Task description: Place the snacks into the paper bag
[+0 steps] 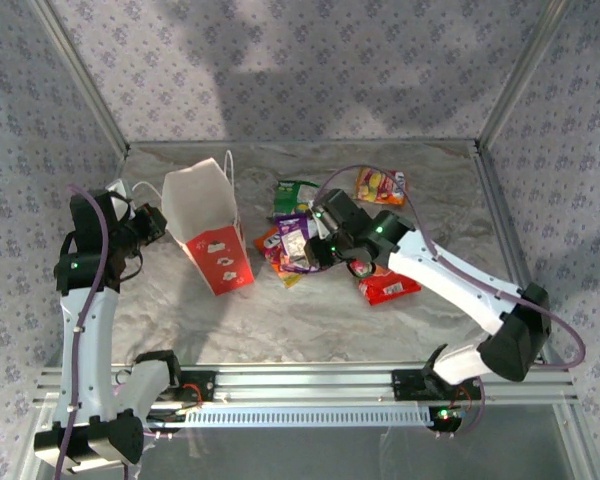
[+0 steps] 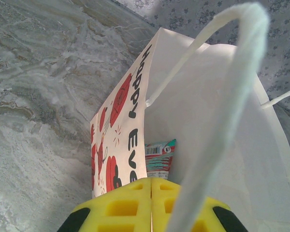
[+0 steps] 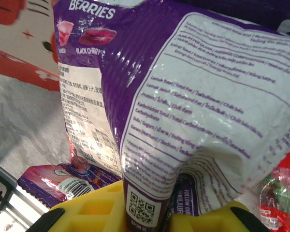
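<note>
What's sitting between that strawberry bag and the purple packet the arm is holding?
In the overhead view, an orange packet lies flat on the table between the paper bag and the purple packet.

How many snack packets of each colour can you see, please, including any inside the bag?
Green packet: 1
Orange packets: 2
Purple packet: 1
Red packet: 1
Teal packet: 1
Total: 6
</note>
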You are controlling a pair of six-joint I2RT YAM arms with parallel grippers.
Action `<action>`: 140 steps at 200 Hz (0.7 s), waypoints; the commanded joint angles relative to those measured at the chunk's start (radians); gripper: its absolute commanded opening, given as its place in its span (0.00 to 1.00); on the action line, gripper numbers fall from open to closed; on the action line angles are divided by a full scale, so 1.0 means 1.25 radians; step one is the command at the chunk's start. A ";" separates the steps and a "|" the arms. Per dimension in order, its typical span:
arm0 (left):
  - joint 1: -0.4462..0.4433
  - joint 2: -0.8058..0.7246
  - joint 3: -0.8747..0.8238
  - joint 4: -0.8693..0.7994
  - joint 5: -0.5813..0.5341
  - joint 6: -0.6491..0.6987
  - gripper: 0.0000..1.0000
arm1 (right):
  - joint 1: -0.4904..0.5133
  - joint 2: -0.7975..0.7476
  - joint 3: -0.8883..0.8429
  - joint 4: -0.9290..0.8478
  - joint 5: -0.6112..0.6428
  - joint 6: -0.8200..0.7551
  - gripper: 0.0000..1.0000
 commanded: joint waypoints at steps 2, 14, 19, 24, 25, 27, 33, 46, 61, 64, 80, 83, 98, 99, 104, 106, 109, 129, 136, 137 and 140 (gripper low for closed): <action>0.004 0.000 0.034 -0.010 0.014 0.011 0.06 | -0.007 -0.042 0.038 0.037 -0.010 -0.041 0.23; 0.004 0.003 0.037 -0.009 0.018 0.008 0.06 | -0.007 -0.056 0.044 0.055 -0.016 -0.046 0.23; 0.005 0.003 0.038 -0.008 0.017 0.007 0.06 | -0.006 -0.061 0.045 0.062 -0.019 -0.049 0.23; 0.004 0.001 0.038 -0.006 0.018 0.005 0.07 | -0.006 -0.066 0.047 0.071 -0.023 -0.053 0.23; 0.005 0.002 0.038 -0.006 0.018 0.005 0.07 | -0.006 -0.066 0.046 0.073 -0.023 -0.054 0.23; 0.004 0.001 0.037 -0.006 0.018 0.004 0.06 | -0.006 -0.068 0.047 0.076 -0.025 -0.055 0.23; 0.004 -0.001 0.037 -0.005 0.017 0.003 0.07 | -0.006 -0.071 0.049 0.085 -0.029 -0.063 0.24; 0.004 -0.006 0.033 0.000 0.020 -0.002 0.07 | -0.007 -0.074 0.061 0.100 -0.030 -0.078 0.24; 0.005 -0.009 0.031 0.004 0.025 -0.007 0.06 | -0.008 -0.069 0.090 0.108 -0.030 -0.095 0.24; 0.005 -0.008 0.032 0.004 0.027 -0.008 0.06 | -0.006 -0.067 0.098 0.110 -0.031 -0.099 0.24; 0.004 -0.009 0.033 0.002 0.031 -0.008 0.06 | -0.006 -0.058 0.131 0.125 -0.036 -0.116 0.24; 0.005 -0.009 0.034 0.002 0.031 -0.009 0.06 | -0.007 -0.057 0.137 0.129 -0.038 -0.118 0.24; 0.005 -0.009 0.037 0.000 0.032 -0.008 0.07 | -0.007 -0.048 0.164 0.140 -0.044 -0.132 0.24; 0.005 -0.008 0.037 0.000 0.032 -0.008 0.07 | -0.006 -0.048 0.166 0.141 -0.045 -0.133 0.24; 0.005 -0.009 0.037 -0.001 0.031 -0.008 0.07 | -0.005 -0.045 0.174 0.141 -0.050 -0.138 0.24; 0.005 -0.008 0.037 -0.001 0.032 -0.007 0.07 | -0.006 -0.043 0.177 0.141 -0.052 -0.140 0.24; 0.005 -0.009 0.038 -0.001 0.032 -0.007 0.07 | -0.006 -0.041 0.182 0.160 -0.056 -0.143 0.24; 0.004 -0.009 0.039 -0.001 0.032 -0.006 0.07 | -0.005 -0.024 0.215 0.169 -0.078 -0.158 0.23; 0.005 -0.008 0.039 -0.001 0.032 -0.005 0.07 | -0.005 -0.017 0.228 0.167 -0.086 -0.161 0.23; 0.004 -0.008 0.039 -0.002 0.031 -0.005 0.07 | -0.004 -0.015 0.230 0.167 -0.087 -0.162 0.23; 0.004 -0.008 0.040 -0.001 0.030 -0.005 0.07 | -0.004 -0.011 0.235 0.167 -0.091 -0.163 0.23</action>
